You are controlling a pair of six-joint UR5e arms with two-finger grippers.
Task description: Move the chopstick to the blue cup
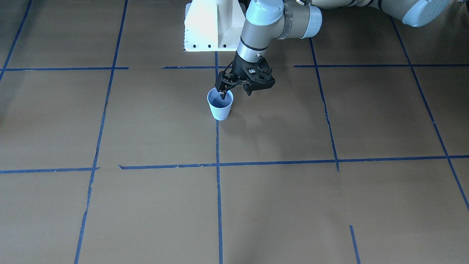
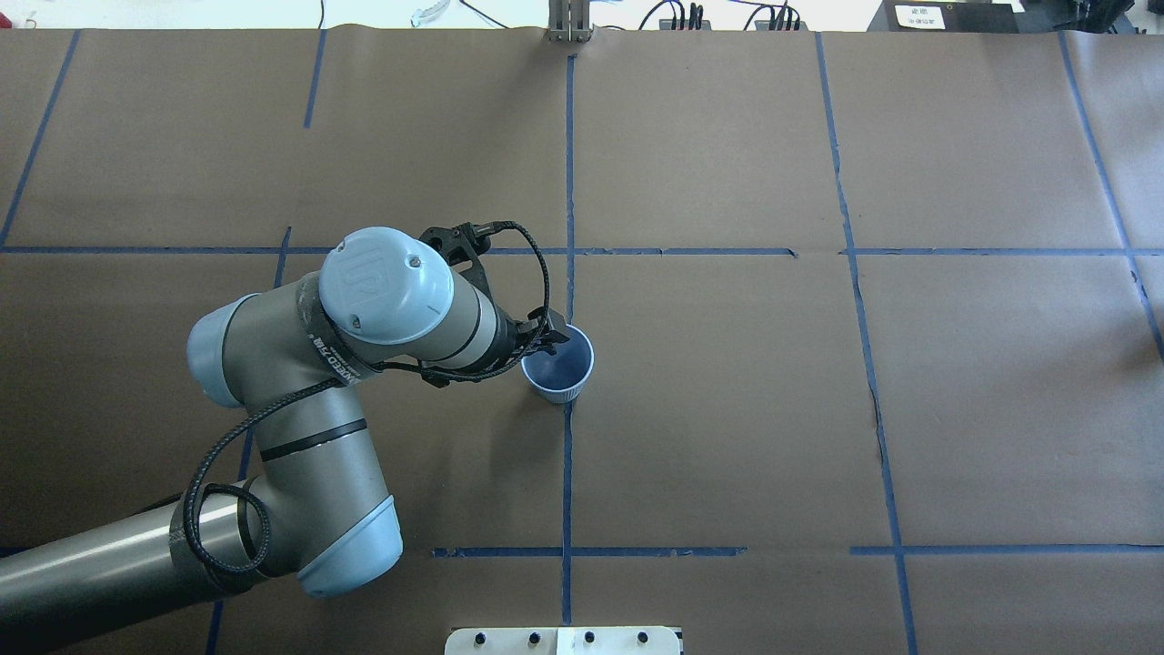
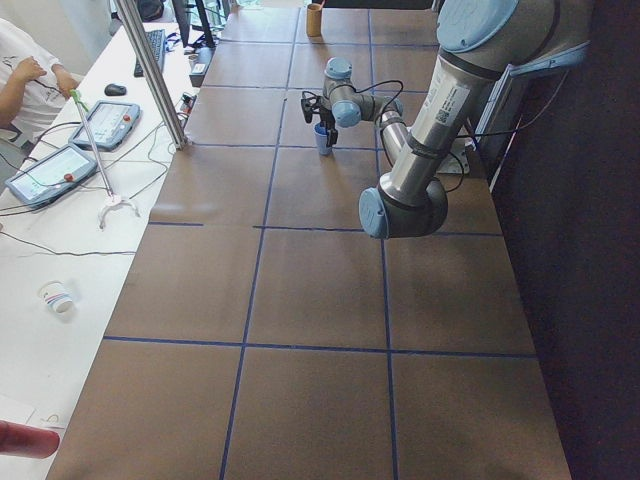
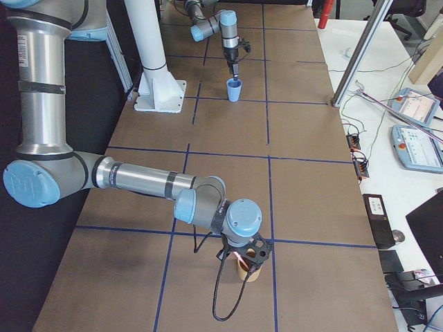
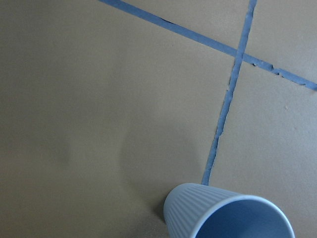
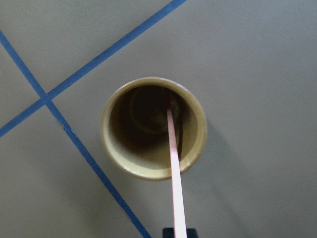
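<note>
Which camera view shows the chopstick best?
The right wrist-mounted view: the chopstick stands large and sharp, leaning out of a tan cup. Exterior right gives only a pinkish speck at the right pincer; the other views do not show it.

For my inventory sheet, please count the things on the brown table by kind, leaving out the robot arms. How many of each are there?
Cups: 2, the blue cup and the tan cup
Chopsticks: 1, the chopstick, with its far end inside the tan cup
Total: 3
</note>
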